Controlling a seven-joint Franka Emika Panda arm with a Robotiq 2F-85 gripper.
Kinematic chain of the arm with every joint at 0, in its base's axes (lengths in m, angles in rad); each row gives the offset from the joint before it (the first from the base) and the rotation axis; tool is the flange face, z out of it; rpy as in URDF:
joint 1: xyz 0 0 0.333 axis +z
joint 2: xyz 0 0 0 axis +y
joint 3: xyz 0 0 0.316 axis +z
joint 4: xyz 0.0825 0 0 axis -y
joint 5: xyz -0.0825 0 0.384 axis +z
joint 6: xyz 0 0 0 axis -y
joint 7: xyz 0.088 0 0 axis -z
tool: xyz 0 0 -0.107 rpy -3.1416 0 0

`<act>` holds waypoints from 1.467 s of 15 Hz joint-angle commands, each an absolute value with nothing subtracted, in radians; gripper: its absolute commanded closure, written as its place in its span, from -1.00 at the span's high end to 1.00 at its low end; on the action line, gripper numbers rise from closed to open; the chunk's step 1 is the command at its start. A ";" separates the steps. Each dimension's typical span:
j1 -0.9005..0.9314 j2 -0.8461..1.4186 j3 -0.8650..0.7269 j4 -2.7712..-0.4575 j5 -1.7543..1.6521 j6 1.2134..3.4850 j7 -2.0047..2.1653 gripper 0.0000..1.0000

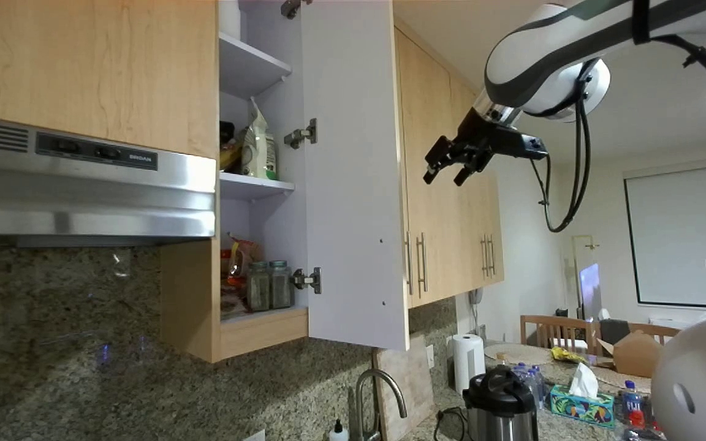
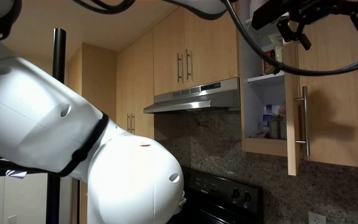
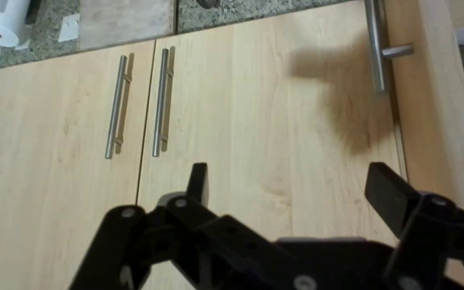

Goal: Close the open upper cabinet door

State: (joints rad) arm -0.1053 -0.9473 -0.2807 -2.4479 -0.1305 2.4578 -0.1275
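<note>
Robot arm (image 2: pixel 132 180): seen big, white and up close in an exterior view; the black gripper (image 3: pixel 290 187) is carried at its end, up high.
Fingers (image 3: pixel 197 183): spread wide apart, let go; in an exterior view they are pointed downward.
Upper cabinet door (image 1: pixel 353 184): swung out, so the shelves (image 1: pixel 255 185) behind it are shown; its white inside is seen in an exterior view, and in the wrist view its wood side is seen along the right.
Hinges (image 1: pixel 314 280): three metal ones are seen, joined to the white inside.
Bar handle (image 2: pixel 305 121): fixed upright near the bottom of the upper cabinet door, on the wood side; it is seen apart from the fingers.
Gripper place: held up in front of a shut wood door (image 3: pixel 272 121), on the handle side of the upper cabinet door.
Shadow (image 3: pixel 344 80): cast on the shut wood door, near the bar handle.
Cupboard (image 1: pixel 264 332): a tall bag (image 1: pixel 260 147) is set on a shelf; lower down, two jars (image 1: pixel 258 286) are lined up side by side, and a blue-capped bottle (image 2: pixel 267 118) is seen near them in an exterior view.
Hood (image 1: pixel 114 202): fixed beside the cupboard, made of shiny metal; a black stove (image 2: pixel 225 186) is seen under it in an exterior view.
Counter (image 1: pixel 558 429): a black-topped pot (image 1: pixel 501 401), paper towels (image 1: pixel 468 361) and a bright tissue box (image 1: pixel 583 405) are stood on it.
</note>
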 commanded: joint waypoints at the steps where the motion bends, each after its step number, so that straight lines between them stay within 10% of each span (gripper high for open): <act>1: -0.063 -0.844 -0.296 -2.427 -0.052 2.549 -0.128 1.00; 22: 0.171 -0.717 -0.216 -2.406 0.111 2.643 -0.155 1.00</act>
State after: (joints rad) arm 0.1563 -0.7696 -0.2475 -2.4438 0.0756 2.6479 -0.1368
